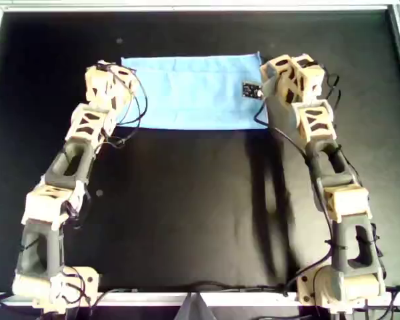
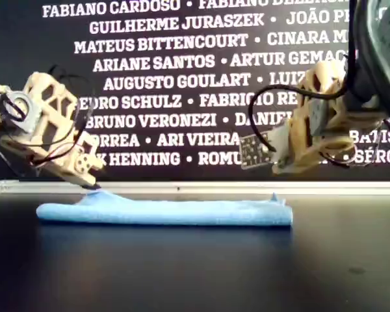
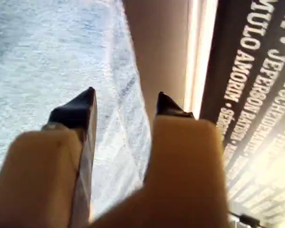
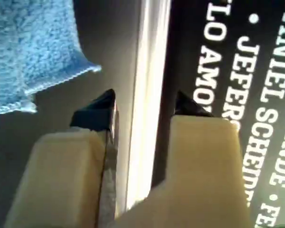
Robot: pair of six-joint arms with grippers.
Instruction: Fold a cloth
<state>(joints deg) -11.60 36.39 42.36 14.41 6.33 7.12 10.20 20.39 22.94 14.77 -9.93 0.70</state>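
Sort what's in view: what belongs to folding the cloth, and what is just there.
Job: cloth; my first gripper, open over the cloth's edge; my second gripper, open, beside a cloth corner.
Just there: black table; metal rail; wall of names.

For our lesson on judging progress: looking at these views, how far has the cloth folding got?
Done: the light blue fabric cloth lies on the black table as a neat rectangular band, apparently doubled over once. In hand: nothing. My first gripper sits open over one cloth edge; my second gripper is open, clear of the cloth's corner. Left: possibly another fold, if a smaller packet is wanted.
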